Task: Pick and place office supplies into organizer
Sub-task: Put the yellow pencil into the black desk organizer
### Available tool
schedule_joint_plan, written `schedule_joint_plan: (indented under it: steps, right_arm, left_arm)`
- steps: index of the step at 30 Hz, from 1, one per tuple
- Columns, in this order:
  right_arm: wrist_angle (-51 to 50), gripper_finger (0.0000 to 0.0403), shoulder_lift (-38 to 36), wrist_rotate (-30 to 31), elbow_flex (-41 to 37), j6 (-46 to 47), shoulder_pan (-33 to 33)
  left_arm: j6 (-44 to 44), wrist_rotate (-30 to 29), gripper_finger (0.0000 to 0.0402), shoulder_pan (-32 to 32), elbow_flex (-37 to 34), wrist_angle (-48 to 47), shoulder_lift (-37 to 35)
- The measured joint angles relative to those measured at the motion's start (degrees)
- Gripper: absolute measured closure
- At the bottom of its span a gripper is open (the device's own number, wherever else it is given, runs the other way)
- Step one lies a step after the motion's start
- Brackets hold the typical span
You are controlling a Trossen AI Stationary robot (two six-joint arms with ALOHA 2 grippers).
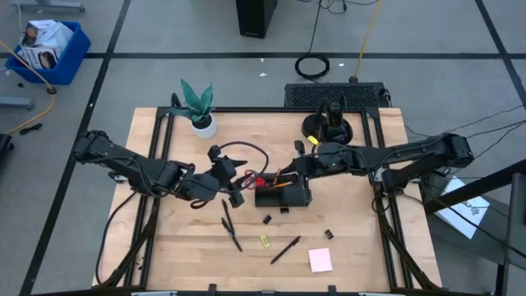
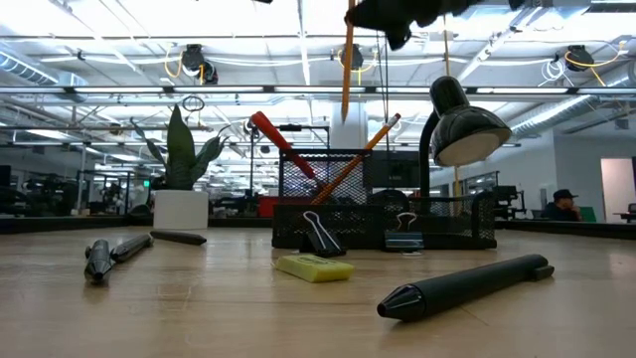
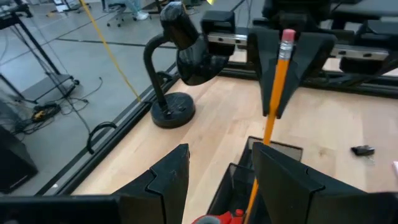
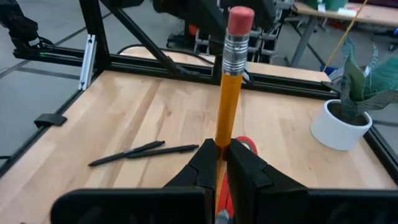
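wooden table (image 1: 164, 247) | right claw (image 4: 221, 155) pinching upright pencil (image 4: 229, 93) over organizer (image 1: 283, 196) | left claw (image 3: 214, 180) spread beside it

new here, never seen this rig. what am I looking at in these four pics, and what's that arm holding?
It is a two-armed robot at a wooden table. One picture looks straight down, one looks level across the tabletop, and one comes from each wrist.

The right gripper is shut on an orange pencil, held upright, eraser up, over the black organizer. The left gripper is open and holds nothing, beside the organizer.

The organizer already has red-handled scissors and another pencil in it. On the table lie black pens, small black clips, a yellow-green piece and a pink sticky-note pad. A potted plant and a desk lamp stand at the back.
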Motion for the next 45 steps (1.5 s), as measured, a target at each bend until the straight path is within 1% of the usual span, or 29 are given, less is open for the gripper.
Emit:
schedule_joint_plan:
  steps: [3, 8, 23, 45]
  right_arm:
    - [3.7, 0.0392, 0.0, 0.1, -3.1, -0.9, 0.0]
    - [3.9, 0.0392, 0.0, 1.9, -5.4, -3.1, 0.0]
    - [3.7, 0.0392, 0.0, 1.7, -5.5, -5.3, -1.1]
    - [2.8, 0.0392, 0.0, 1.7, -5.6, -5.2, -1.1]
  left_arm:
    - [-1.1, -1.0, 0.022, 0.0, 0.0, -1.5, 0.0]
    - [-1.7, -2.0, 0.022, 0.0, 0.0, -2.5, 0.0]
    - [-1.8, -2.0, 0.022, 2.2, 0.0, -2.7, 0.0]
    - [-1.9, -2.0, 0.022, 2.2, 0.0, -2.7, 0.0]
